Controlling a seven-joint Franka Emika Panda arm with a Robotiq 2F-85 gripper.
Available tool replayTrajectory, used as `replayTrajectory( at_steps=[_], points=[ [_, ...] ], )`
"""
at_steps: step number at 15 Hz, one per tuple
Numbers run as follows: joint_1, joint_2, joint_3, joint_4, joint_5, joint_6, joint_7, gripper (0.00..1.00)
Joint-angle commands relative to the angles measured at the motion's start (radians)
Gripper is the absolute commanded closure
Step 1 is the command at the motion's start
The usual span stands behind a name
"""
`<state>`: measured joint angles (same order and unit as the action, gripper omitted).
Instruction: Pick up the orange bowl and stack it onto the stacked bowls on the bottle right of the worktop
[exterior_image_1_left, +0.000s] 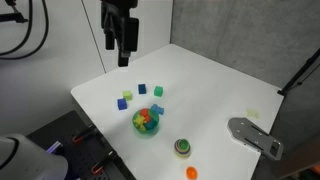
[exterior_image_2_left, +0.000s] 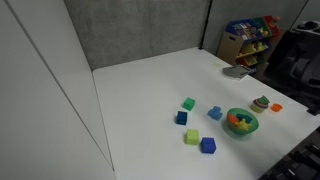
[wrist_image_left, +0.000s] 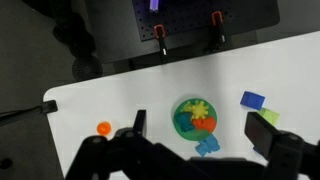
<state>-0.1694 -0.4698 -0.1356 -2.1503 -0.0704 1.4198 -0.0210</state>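
Claw (exterior_image_1_left: 124, 58) hangs agape, high above worktop (exterior_image_1_left: 205, 80).

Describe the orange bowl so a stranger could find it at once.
On the white worktop, find the teal bowl of coloured pieces. Nearer the edge sit the green-rimmed stacked bowls; the orange bowl lies beside them, single and plain orange.

White worktop (exterior_image_2_left: 150, 90), teal bowl (exterior_image_2_left: 241, 122) near coloured cubes (exterior_image_2_left: 208, 146); stacked bowls (exterior_image_2_left: 262, 102) just beside orange bowl (exterior_image_2_left: 276, 106)
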Motion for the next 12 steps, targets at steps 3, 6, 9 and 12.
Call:
replayTrajectory(
  at_steps=[3, 6, 9, 12],
  points=[
    [0.009, 0.001, -0.007, 0.003, -0.002, -0.003, 0.003, 0.0],
    [0.009, 0.012, -0.005, 0.007, -0.005, 0.003, 0.008, 0.0],
    [0.008, 0.043, -0.002, 0.016, -0.016, 0.019, 0.013, 0.0],
    [0.004, 0.077, -0.005, 0.014, -0.028, 0.071, 0.012, 0.0]
  ],
)
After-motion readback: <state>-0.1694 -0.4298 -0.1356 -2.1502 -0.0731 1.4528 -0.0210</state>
